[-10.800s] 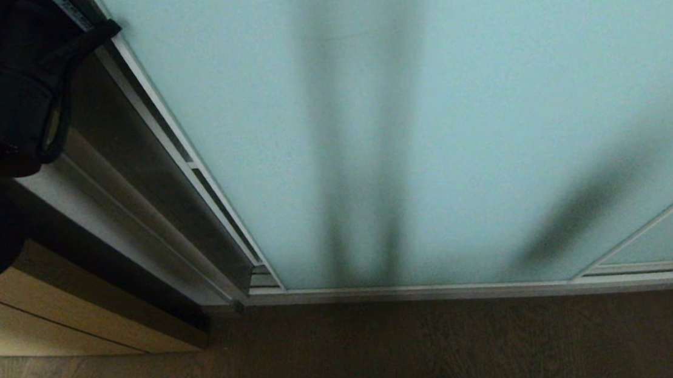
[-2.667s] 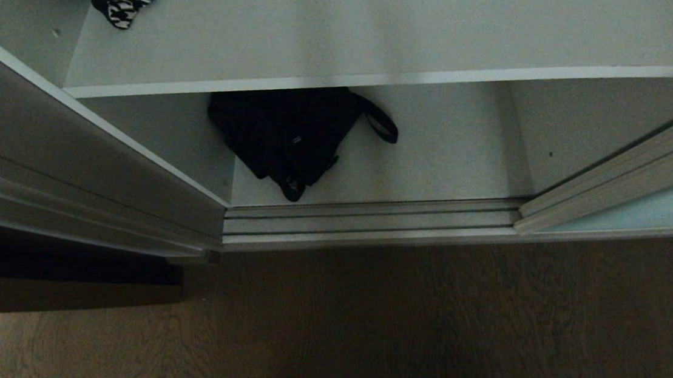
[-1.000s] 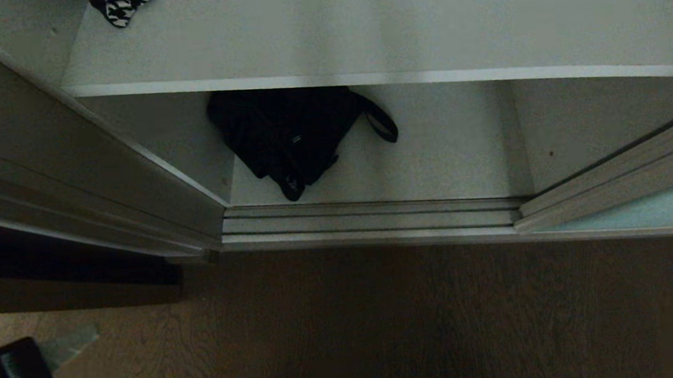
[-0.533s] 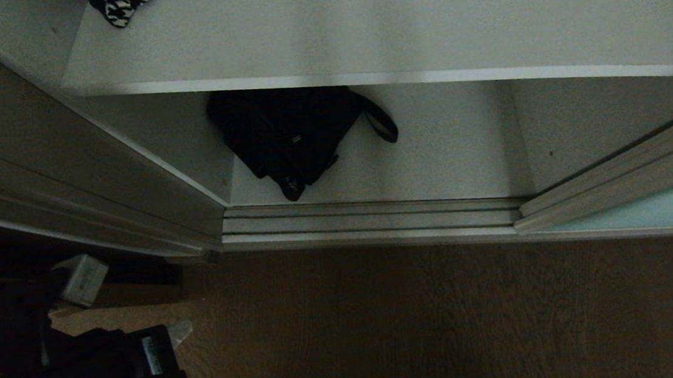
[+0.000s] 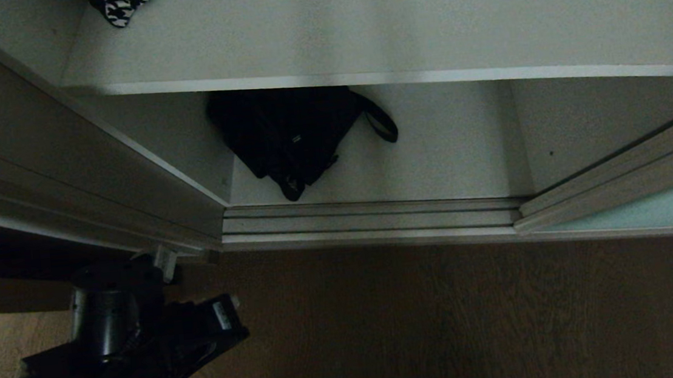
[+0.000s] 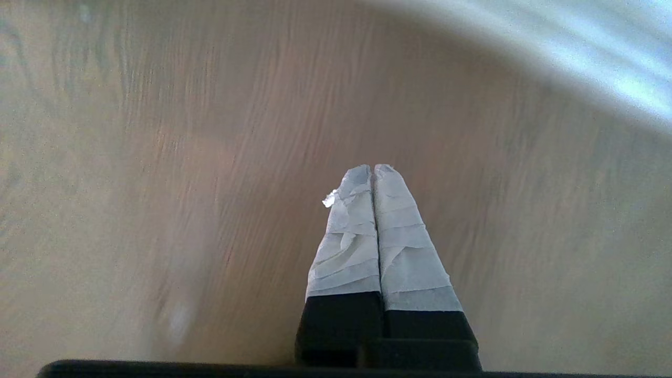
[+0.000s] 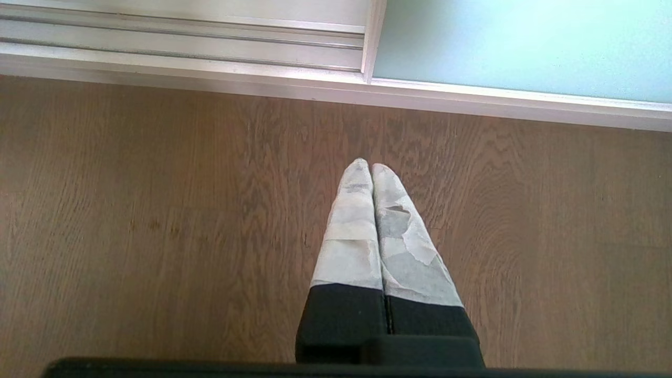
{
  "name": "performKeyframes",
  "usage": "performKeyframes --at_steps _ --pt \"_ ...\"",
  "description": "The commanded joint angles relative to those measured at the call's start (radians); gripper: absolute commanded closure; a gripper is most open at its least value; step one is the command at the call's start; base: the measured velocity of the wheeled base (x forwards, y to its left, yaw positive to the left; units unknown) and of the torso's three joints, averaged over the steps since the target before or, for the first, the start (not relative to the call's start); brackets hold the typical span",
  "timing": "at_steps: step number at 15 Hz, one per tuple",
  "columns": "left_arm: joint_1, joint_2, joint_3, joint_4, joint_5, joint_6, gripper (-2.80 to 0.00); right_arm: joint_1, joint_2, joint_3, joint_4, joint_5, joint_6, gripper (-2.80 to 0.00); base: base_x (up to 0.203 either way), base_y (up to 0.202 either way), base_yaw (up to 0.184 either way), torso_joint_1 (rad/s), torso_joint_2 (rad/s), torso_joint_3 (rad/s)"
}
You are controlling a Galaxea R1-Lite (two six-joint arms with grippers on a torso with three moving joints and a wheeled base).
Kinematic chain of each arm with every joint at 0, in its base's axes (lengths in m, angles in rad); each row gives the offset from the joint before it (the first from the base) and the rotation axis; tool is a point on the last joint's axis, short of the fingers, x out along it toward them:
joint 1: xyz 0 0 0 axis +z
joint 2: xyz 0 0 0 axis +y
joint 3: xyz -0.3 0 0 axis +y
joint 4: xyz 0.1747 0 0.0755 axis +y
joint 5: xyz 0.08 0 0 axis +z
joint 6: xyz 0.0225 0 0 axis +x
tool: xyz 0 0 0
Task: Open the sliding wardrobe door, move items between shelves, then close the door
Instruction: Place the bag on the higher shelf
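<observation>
The sliding wardrobe door (image 5: 643, 211) stands pushed aside, well off to the right of my left end effector (image 6: 371, 169). The shelves (image 5: 358, 22) lie open ahead of it and beyond the track; the black bag (image 5: 289, 135) sits on the lower one, the houndstooth piece (image 5: 122, 0) on the upper. My left arm (image 5: 113, 348) reaches low over the wooden floor (image 5: 446, 325), fingers (image 6: 352, 231) pressed together, holding nothing. My right end effector (image 7: 370, 164) hangs over the floor near the track, also closed and empty.
</observation>
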Motion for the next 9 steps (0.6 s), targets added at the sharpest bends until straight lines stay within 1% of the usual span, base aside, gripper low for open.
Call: performKeyframes --at_steps 1,6,7,8,9 --pt "-0.002 0.164 -0.055 -0.108 0.020 -0.008 0.00 0.000 -0.002 0.000 -0.001 0.000 0.001 0.00 0.000 0.000 0.000 0.000 0.00 0.000" --pt "-0.003 0.367 -0.303 -0.137 0.049 -0.007 0.00 0.000 -0.002 0.000 -0.001 0.000 0.001 0.00 0.000 0.000 0.000 0.000 0.00 0.000" --pt "-0.003 0.409 -0.355 -0.137 0.060 -0.006 0.00 0.000 -0.002 0.000 -0.001 0.000 0.001 0.00 0.000 0.000 0.000 0.000 0.00 0.000" --pt "-0.003 0.448 -0.413 -0.137 0.086 -0.003 0.00 0.000 -0.002 0.000 -0.001 0.000 0.001 0.00 0.000 0.000 0.000 0.000 0.00 0.000" --pt "-0.002 0.492 -0.466 -0.137 0.107 -0.002 -2.80 0.000 -0.002 0.000 -0.001 0.000 0.000 0.00 0.000 0.000 0.000 0.000 0.00 0.000"
